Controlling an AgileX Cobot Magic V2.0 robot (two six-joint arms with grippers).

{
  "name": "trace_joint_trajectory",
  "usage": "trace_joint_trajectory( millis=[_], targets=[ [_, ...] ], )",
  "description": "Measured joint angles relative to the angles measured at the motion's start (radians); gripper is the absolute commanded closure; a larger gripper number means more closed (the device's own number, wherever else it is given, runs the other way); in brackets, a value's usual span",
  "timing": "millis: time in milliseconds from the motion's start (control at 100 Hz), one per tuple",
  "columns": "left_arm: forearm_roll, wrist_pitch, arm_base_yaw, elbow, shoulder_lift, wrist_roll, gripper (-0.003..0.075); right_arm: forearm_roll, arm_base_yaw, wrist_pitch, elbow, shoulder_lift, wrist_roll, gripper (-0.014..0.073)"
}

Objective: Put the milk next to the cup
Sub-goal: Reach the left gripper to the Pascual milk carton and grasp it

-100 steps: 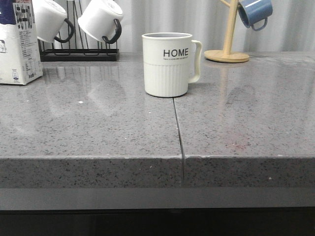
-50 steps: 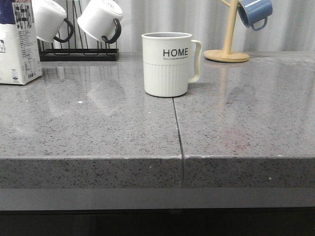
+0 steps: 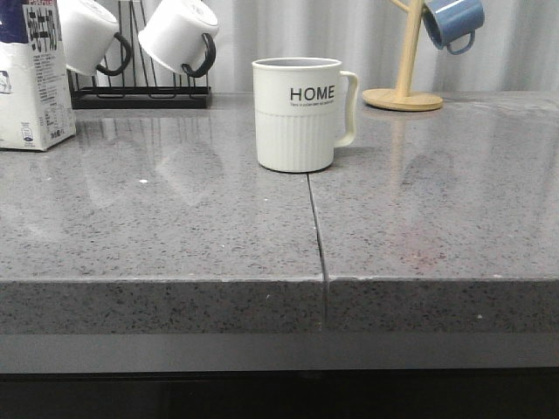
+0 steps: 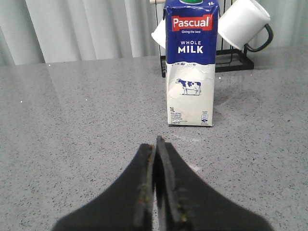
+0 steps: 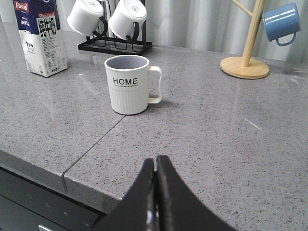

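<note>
The milk, a tall white carton with a dark blue top, stands upright at the far left of the grey counter; it also shows in the left wrist view and the right wrist view. The cup, a cream ribbed mug lettered "HOME", stands mid-counter with its handle to the right; it also shows in the right wrist view. My left gripper is shut and empty, short of the carton. My right gripper is shut and empty above the counter's front edge. Neither gripper shows in the front view.
A black rack with two white black-handled mugs stands behind the carton. A wooden mug tree holding a blue mug stands at the back right. A seam runs across the counter from the cup to the front edge.
</note>
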Motion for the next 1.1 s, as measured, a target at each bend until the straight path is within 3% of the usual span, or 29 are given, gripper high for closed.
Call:
trace_joint_trajectory(
  millis=[160, 260, 550, 770, 1100],
  targets=[
    [-0.022, -0.059, 0.0, -0.078, 0.147, 0.0, 0.0169, 0.0, 0.0, 0.0, 0.0, 0.0, 0.0, 0.0659],
    [-0.083, -0.144, 0.0, -0.089, 0.21, 0.0, 0.0022, 0.0, 0.0, 0.0, 0.0, 0.0, 0.0, 0.0659],
    [-0.144, -0.229, -0.014, -0.152, 0.415, 0.0, 0.0051, 0.0, 0.0, 0.0, 0.0, 0.0, 0.0, 0.0659],
    [-0.122, -0.412, -0.062, -0.182, 0.585, 0.0, 0.0052, 0.0, 0.0, 0.0, 0.0, 0.0, 0.0, 0.0659],
    [-0.122, -0.441, -0.102, -0.335, 0.837, 0.0, 0.0052, 0.0, 0.0, 0.0, 0.0, 0.0, 0.0, 0.0659]
  ],
)
